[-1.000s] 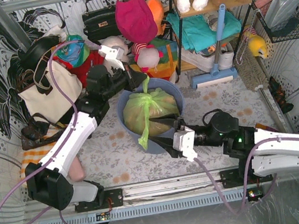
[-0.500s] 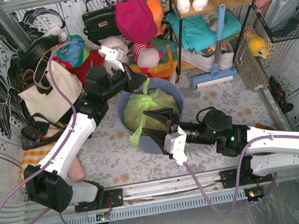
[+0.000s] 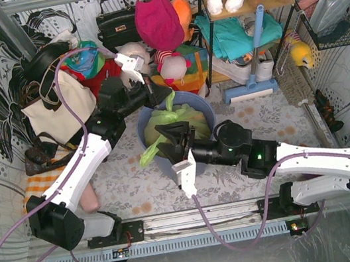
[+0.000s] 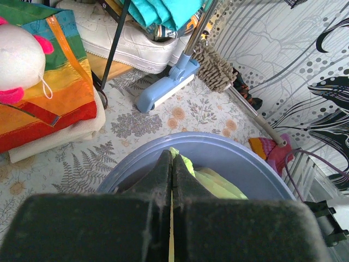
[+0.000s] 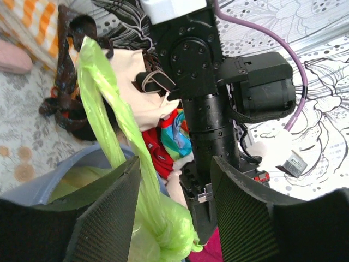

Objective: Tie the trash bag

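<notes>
Here the trash bag [image 3: 189, 116] sits inside the round blue-grey bin [image 3: 202, 106] at the middle of the bench [image 3: 129, 179], with two free tails rising from its gathered top. The left gripper [image 4: 172, 158] has its jaws clenched on the far tail [image 3: 170, 101], a sliver of green pinched between them. The right gripper [image 5: 174, 169] has its jaws apart. The near tail [image 5: 103, 109] lies over one finger, not pinched, and sticks out to the left. To cross the tails well, I judge the left should hold its tail taut while the right closes low on its strip, near the gathered neck, so the thin film neither slips nor tears. Counted: one bag, one bin, two tails, two grippers.
</notes>
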Robot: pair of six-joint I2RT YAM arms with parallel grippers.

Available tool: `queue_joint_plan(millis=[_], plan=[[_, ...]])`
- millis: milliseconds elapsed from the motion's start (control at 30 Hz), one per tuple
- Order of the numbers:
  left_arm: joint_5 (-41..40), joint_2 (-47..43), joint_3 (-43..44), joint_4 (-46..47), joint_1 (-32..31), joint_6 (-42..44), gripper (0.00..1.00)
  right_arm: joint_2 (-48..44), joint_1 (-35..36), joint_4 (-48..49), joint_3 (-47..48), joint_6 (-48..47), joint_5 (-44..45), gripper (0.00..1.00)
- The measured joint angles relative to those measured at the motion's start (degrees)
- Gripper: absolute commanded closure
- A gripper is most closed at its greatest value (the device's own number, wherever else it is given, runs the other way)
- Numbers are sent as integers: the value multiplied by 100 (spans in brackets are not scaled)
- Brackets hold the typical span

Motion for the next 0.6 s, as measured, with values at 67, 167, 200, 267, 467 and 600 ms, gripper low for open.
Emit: queue_joint_plan(millis=[67,167,200,267,467,600], plan=[[4,-13,0,0,0,0,100,109,22,-101,70,-297,76,45],[4,-22,0,0,0,0,100,291,79,-343,164,-846,221,44],[4,-24,0,0,0,0,100,350,98,-420,184,-1043,264,43],[4,-24,0,-2,0,0,100,450,131,-575,212,-1397,345,43],[4,-24,0,-2,0,0,100,669,201,-828,310,-2149,496,44],[4,-24,0,0,0,0,100,833,317,-675,321,-2441,518,45]])
